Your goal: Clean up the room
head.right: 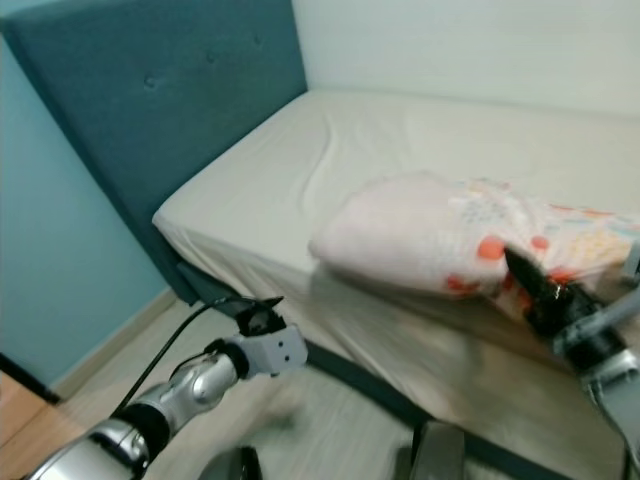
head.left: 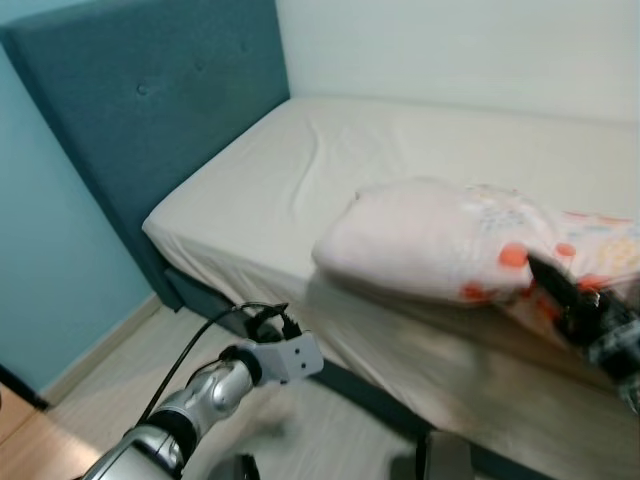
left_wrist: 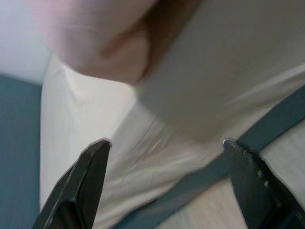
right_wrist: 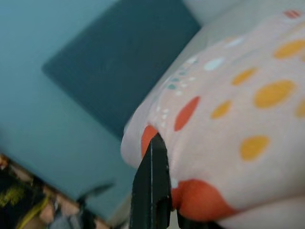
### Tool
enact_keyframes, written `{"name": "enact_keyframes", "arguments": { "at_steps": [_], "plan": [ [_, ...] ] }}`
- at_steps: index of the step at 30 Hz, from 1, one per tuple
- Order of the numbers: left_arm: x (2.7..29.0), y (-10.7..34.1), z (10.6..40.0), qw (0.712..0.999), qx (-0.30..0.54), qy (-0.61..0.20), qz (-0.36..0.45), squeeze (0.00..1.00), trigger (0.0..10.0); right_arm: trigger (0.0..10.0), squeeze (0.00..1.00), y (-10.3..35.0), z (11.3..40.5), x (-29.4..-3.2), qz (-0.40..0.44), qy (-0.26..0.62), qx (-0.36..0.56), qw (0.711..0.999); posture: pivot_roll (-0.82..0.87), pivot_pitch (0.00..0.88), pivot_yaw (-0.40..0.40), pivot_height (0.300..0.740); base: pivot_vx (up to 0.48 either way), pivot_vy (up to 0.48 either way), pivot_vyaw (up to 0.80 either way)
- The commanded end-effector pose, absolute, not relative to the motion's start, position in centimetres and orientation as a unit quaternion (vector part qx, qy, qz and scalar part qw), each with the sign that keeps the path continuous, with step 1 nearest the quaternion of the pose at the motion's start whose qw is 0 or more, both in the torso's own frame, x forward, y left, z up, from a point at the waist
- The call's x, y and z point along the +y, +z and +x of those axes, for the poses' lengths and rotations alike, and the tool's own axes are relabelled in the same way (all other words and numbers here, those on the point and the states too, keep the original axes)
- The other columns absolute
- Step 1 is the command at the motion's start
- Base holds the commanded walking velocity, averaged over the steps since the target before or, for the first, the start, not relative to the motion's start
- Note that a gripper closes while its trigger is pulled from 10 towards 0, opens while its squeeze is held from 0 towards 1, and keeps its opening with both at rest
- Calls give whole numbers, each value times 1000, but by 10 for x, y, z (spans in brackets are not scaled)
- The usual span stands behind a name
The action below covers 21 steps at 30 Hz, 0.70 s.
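A pale pink pillow [head.left: 430,235] with orange and yellow dots is held up over the front edge of the bed [head.left: 330,150], which has a cream sheet. My right gripper [head.left: 553,285] is shut on the pillow's right end, and the right wrist view shows a black finger [right_wrist: 151,183] pressed into the dotted fabric [right_wrist: 228,119]. My left gripper [head.left: 265,320] hangs open and empty beside the bed's near side, below the mattress edge. Its fingers [left_wrist: 88,176] stand wide apart, facing the sheet and the pillow's underside [left_wrist: 95,33].
A tall teal headboard [head.left: 150,110] stands at the bed's left end against a light blue wall [head.left: 50,250]. A white wall runs behind the bed. Pale wood floor [head.left: 290,430] lies between me and the dark bed base [head.left: 215,300].
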<state>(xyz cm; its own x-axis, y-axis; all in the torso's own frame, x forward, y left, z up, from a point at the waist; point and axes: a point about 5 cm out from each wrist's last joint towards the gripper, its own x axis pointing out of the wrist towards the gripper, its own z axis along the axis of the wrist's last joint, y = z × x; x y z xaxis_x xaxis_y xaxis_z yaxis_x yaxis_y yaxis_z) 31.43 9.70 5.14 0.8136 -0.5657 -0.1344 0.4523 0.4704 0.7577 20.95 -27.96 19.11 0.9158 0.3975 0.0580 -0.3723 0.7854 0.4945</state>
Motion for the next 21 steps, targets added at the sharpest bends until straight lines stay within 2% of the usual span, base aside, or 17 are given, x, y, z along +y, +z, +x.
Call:
{"name": "enact_keyframes", "arguments": {
  "at_steps": [1, 3, 5, 6, 7, 8, 9, 10, 11, 13, 16, 18, 21],
  "plan": [
    [105, 46, 312, 854, -47, -295, 425, 0, 10000, 0, 0, 197, 203, -259, 245, 273, 33, 930, -100, 17, 130, 422, 0, 0, 0],
    [104, 45, 312, 854, -47, -298, 424, 0, 10000, 0, 0, 179, 191, -264, 213, 234, 91, 944, -100, 20, 131, 422, 0, 0, 0],
    [104, 45, 312, 854, -47, -298, 424, 0, 10000, 0, 0, 179, 191, -264, 213, 234, 91, 944, -100, 20, 131, 422, 0, 0, 0],
    [103, 45, 311, 853, -47, -302, 423, 0, 10000, 0, 0, 161, 179, -288, 156, 136, 157, 966, -103, 22, 137, 422, 0, 0, 0],
    [103, 45, 311, 853, -47, -302, 423, 0, 10000, 0, 0, 161, 179, -288, 156, 136, 157, 966, -103, 22, 137, 422, 0, 0, 0],
    [103, 44, 311, 852, -47, -304, 424, 0, 10000, 0, 0, 154, 170, -302, 128, 85, 188, 970, -104, 23, 140, 422, 0, 0, 0],
    [103, 44, 311, 852, -47, -304, 424, 0, 10000, 0, 0, 154, 170, -302, 128, 85, 188, 970, -104, 23, 140, 422, 0, 0, 0],
    [104, 44, 310, 850, -47, -307, 425, 0, 10000, 0, 0, 148, 154, -324, 78, 12, 240, 968, -104, 23, 140, 422, 0, 0, 0],
    [104, 44, 310, 850, -47, -307, 425, 0, 10000, 0, 0, 148, 154, -324, 78, 12, 240, 968, -104, 23, 140, 422, 0, 0, 0],
    [104, 44, 310, 849, -45, -309, 426, 0, 10000, 0, 0, 148, 141, -353, 34, -87, 271, 958, -111, 28, 150, 422, 0, 0, 0],
    [104, 44, 310, 848, -45, -311, 426, 0, 10000, 0, 0, 150, 135, -365, 19, -128, 278, 952, -111, 28, 150, 422, 0, 0, 0],
    [103, 43, 310, 847, -45, -315, 426, 0, 10000, 0, 0, 165, 136, -386, -18, -204, 236, 950, -123, 32, 158, 422, 0, 0, 0],
    [101, 43, 309, 846, -45, -317, 425, 0, 10000, 0, 0, 178, 141, -393, -50, -240, 199, 949, -119, 32, 156, 422, 0, 0, 0]
  ]
}}
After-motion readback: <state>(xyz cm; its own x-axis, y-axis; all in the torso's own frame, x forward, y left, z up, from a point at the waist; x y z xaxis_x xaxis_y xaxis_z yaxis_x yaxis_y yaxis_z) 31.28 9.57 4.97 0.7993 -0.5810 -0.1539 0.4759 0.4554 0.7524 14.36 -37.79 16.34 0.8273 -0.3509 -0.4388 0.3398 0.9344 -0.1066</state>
